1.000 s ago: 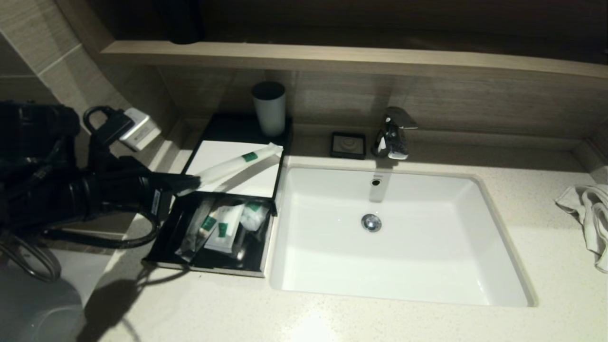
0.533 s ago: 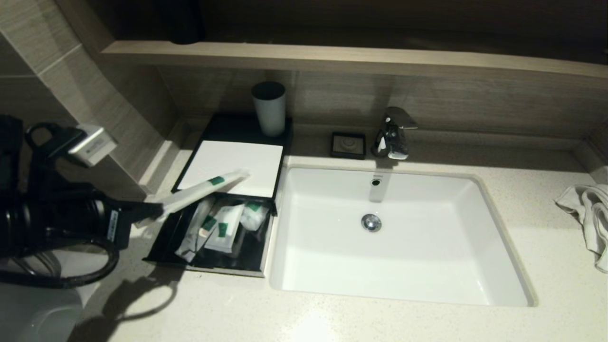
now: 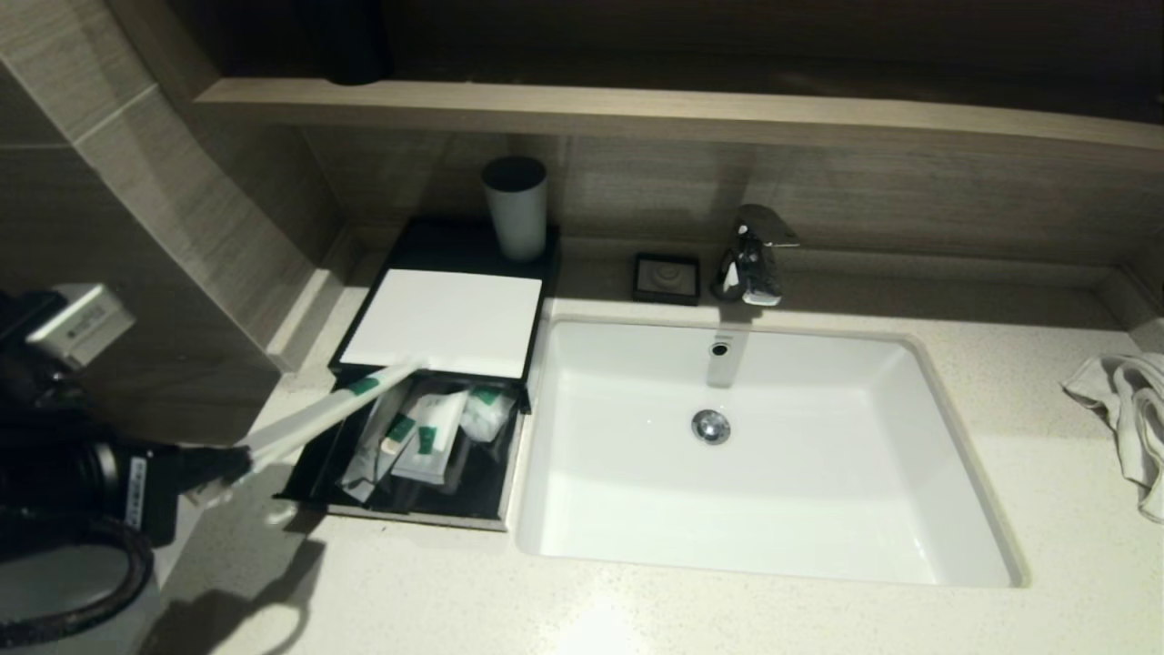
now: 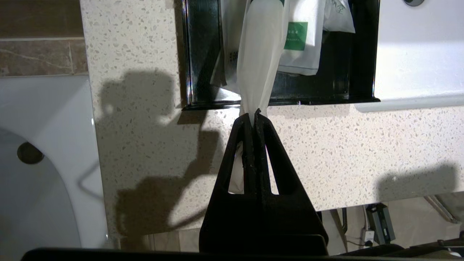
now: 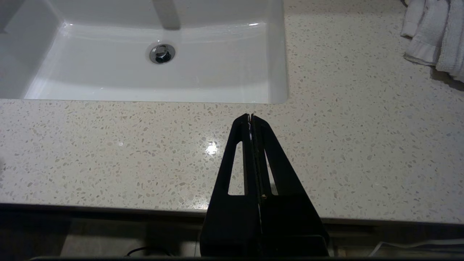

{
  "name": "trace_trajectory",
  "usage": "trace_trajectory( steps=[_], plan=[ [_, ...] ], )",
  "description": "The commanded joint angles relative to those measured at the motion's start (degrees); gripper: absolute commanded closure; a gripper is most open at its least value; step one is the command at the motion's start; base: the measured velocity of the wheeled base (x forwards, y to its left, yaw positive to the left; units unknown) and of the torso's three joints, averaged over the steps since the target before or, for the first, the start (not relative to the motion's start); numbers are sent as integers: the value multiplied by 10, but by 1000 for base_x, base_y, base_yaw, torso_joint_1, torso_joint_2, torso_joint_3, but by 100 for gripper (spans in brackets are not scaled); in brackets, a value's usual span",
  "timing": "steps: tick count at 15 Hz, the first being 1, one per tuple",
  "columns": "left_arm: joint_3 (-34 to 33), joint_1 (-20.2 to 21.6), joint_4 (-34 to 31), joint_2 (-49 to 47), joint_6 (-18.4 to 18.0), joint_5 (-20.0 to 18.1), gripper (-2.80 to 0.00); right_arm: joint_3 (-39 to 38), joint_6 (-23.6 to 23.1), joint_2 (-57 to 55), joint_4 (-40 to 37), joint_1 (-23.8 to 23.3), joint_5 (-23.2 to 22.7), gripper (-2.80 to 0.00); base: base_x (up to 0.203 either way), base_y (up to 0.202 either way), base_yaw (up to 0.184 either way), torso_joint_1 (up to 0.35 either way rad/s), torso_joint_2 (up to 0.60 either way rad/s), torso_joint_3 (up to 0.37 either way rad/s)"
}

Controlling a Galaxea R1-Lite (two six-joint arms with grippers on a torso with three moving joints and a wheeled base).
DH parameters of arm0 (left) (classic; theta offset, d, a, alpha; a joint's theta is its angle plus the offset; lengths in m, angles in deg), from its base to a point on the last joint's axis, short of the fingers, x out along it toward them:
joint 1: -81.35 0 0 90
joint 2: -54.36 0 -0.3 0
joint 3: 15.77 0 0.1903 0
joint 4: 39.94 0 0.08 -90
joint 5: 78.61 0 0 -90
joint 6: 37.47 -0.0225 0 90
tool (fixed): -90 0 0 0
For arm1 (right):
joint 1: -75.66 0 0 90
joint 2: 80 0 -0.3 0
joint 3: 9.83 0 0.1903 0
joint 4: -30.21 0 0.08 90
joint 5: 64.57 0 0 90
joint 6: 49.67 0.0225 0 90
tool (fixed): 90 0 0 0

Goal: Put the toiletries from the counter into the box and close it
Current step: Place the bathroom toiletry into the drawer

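A black box stands on the counter left of the sink, its near part open and several white sachets with green labels inside. A white lid covers its far part. My left gripper is shut on the end of a long white packet with a green band; the packet slants up over the box's left edge. In the left wrist view the gripper pinches the packet just before the box's near rim. My right gripper is shut and empty above the counter's front edge.
A white sink fills the middle of the counter. A tap and a small black dish stand behind it. A cup stands on the back of the box. A crumpled towel lies at the right. A wall stands at the left.
My left gripper has drawn back toward me and to the left, carrying the long packet from over the white lid to the box's left front edge.
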Motion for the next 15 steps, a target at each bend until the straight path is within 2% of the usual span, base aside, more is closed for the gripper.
trace_trajectory(
  steps=[1, 6, 13, 15],
  plan=[
    [-12, 0, -3, 28, 2, -1, 0, 0, 0, 0, 0, 0, 0, 0, 0, 0, 0, 0, 0, 0],
    [-27, 1, -40, 62, 6, -1, 0, 0, 0, 0, 0, 0, 0, 0, 0, 0, 0, 0, 0, 0],
    [-61, 1, -33, 44, 6, -2, 0, 0, 0, 0, 0, 0, 0, 0, 0, 0, 0, 0, 0, 0],
    [-56, 1, -22, 23, 17, -2, 0, 0, 0, 0, 0, 0, 0, 0, 0, 0, 0, 0, 0, 0]
  ],
)
